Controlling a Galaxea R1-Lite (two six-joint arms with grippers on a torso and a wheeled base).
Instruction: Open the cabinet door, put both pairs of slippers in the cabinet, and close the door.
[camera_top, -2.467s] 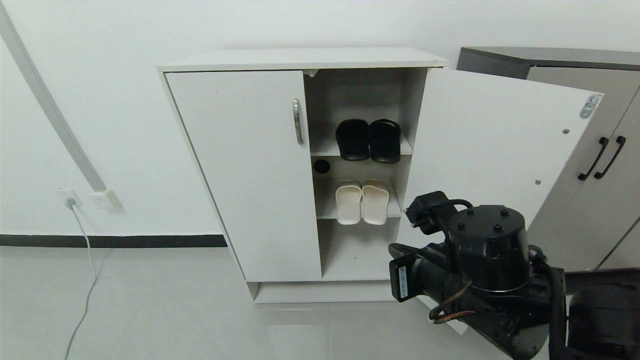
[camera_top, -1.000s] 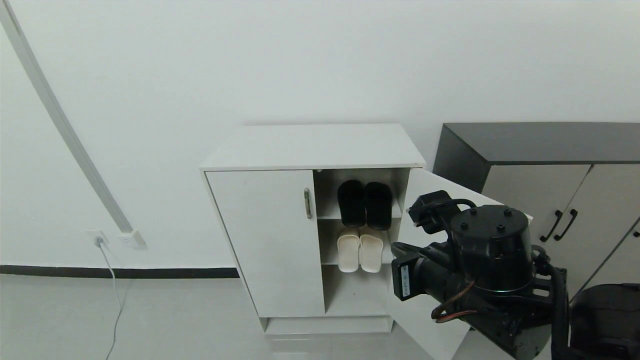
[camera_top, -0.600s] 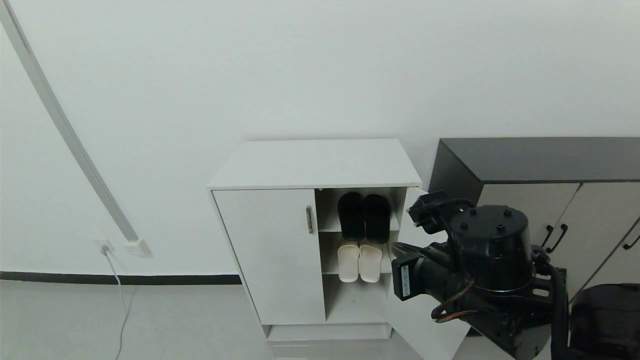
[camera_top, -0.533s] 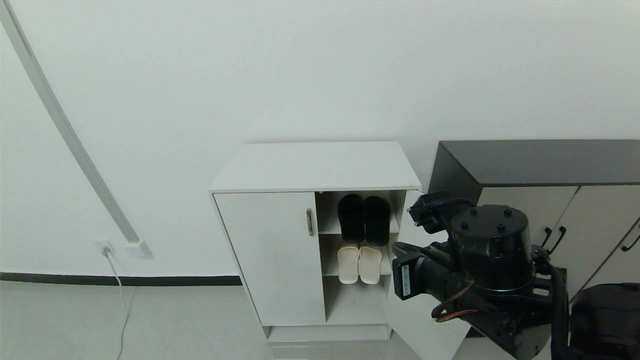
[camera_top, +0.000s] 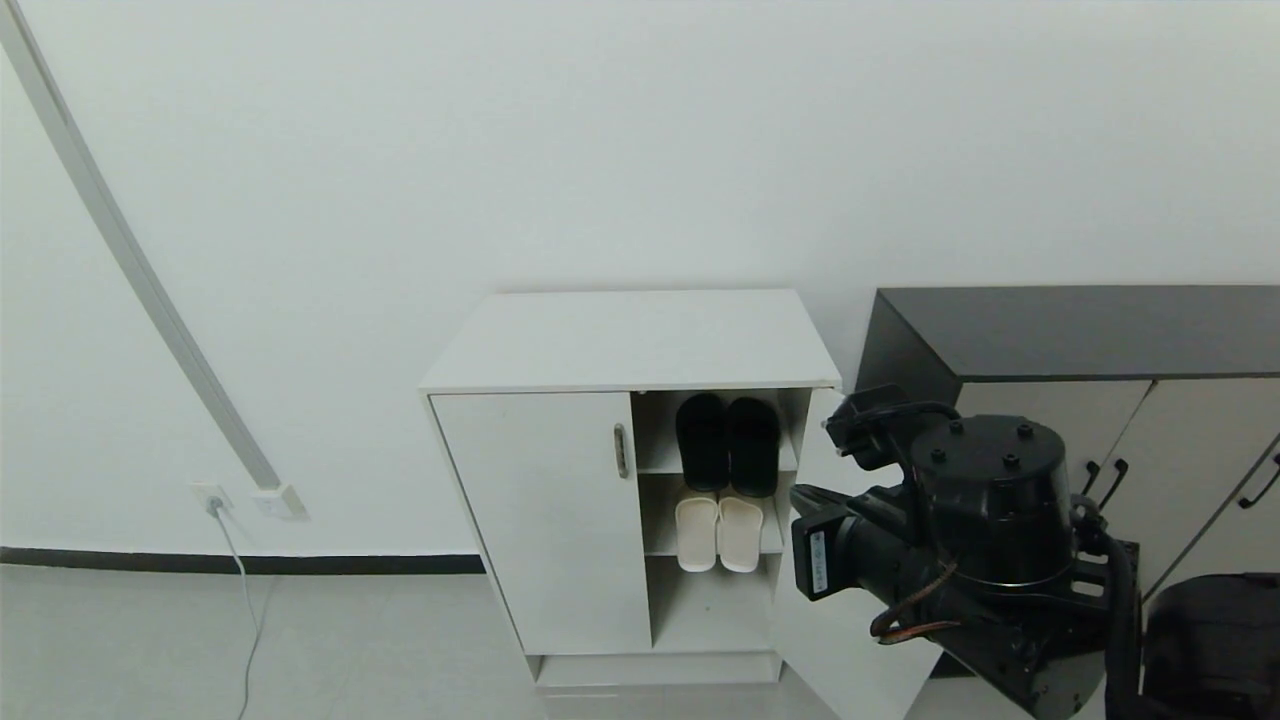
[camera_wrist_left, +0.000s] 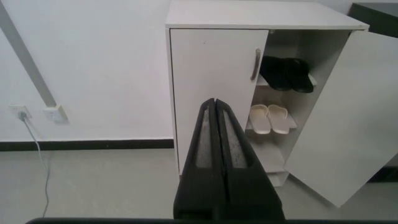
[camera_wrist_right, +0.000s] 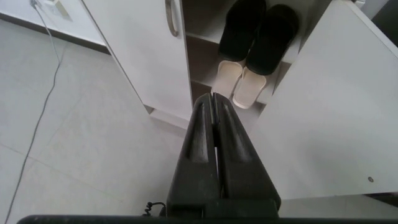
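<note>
I see black slippers (camera_top: 728, 442) on the upper shelf of the cabinet (camera_top: 630, 340), white slippers (camera_top: 718, 533) just below; only the open door (camera_wrist_left: 354, 124) is left to close, I judge. My left claw (camera_wrist_left: 215, 106) and right claw (camera_wrist_right: 213, 98) are pinched together, empty.

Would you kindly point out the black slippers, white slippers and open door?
black slippers (camera_top: 703, 440): head view, left slipper's top.
white slippers (camera_top: 697, 533): head view, left slipper's top.
open door (camera_wrist_left: 354, 118): left wrist view, inner face.
</note>
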